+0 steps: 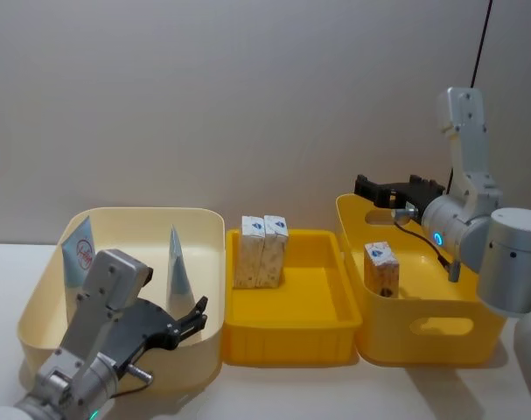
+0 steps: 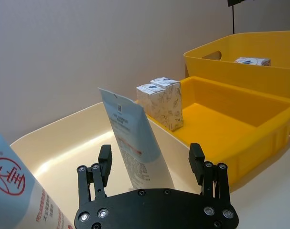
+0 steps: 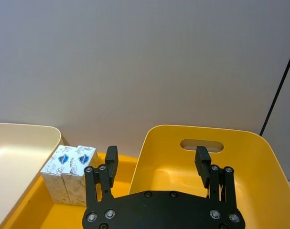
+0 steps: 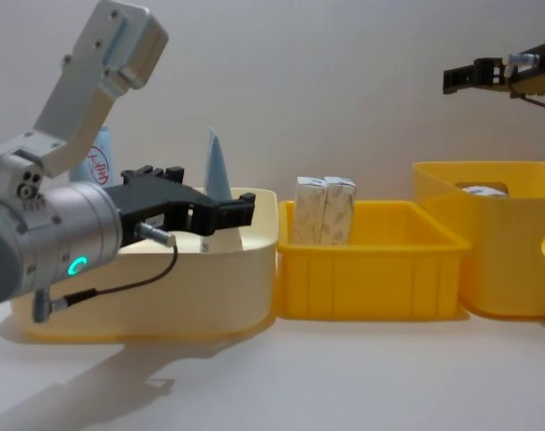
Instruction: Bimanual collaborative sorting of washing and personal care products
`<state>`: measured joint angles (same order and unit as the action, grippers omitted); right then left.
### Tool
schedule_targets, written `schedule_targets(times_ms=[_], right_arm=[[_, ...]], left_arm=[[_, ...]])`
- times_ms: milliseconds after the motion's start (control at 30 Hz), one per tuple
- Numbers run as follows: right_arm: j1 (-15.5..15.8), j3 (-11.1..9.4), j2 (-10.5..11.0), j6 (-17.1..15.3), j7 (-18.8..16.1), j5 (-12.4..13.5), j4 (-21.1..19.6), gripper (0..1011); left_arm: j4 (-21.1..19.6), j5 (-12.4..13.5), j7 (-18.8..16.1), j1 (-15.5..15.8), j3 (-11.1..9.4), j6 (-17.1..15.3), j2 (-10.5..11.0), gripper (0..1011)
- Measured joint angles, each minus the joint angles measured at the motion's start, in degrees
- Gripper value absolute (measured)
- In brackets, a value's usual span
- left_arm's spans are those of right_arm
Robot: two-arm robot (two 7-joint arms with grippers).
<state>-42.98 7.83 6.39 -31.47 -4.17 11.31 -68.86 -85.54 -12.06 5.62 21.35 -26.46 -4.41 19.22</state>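
Nearest to us, at the lower left of the head view, the left gripper (image 1: 193, 315) (image 2: 150, 155) (image 4: 236, 211) hangs over the front of the cream bin (image 1: 36, 315). Its fingers are spread wide and hold nothing. Just beyond them stands a pale tube (image 1: 177, 262) (image 2: 135, 138) (image 4: 217, 166), crimped end up, lined with the gap but, as far as we can judge, not yet between the pads. A red-logo tube (image 1: 79, 252) (image 2: 13, 188) leans at the bin's far left side. We judge the next step to be a grasp on the pale tube, and here lies the risk. The tube is slim and stands on a narrow foot, so a finger that arrives off-centre could topple it, and a pinch near the thin crimp could let it slide out. In the middle of the head view, two speckled boxes (image 1: 263, 251) (image 2: 161, 102) (image 3: 69, 172) (image 4: 326, 211) stand touching at the left end of the yellow tray (image 1: 291, 339), so lifting one may drag its neighbour over. Farther right, a third box (image 1: 382, 268) (image 4: 481, 190) sits in the deep yellow bin (image 1: 422, 341). Above that bin's back rim, the right gripper (image 1: 361, 186) (image 3: 156, 156) (image 4: 452, 79) hovers with its fingers also apart and empty. If both arms reach for the tray together, we think they could foul each other.
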Motion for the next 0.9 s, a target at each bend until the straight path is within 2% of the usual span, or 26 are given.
schedule_targets(times_ms=[767,900], right_arm=[[-0.1,0.0,-0.1,0.0,0.0,0.1,0.1,1001],[-0.1,0.0,-0.1,0.0,0.0,0.0,0.1,1001]], left_arm=[[6.9,3.2,1.3,7.4,-0.8,-0.1,-2.8,1003],[7.5,3.4,1.4,7.9,-0.9,-0.1,-3.0,936]])
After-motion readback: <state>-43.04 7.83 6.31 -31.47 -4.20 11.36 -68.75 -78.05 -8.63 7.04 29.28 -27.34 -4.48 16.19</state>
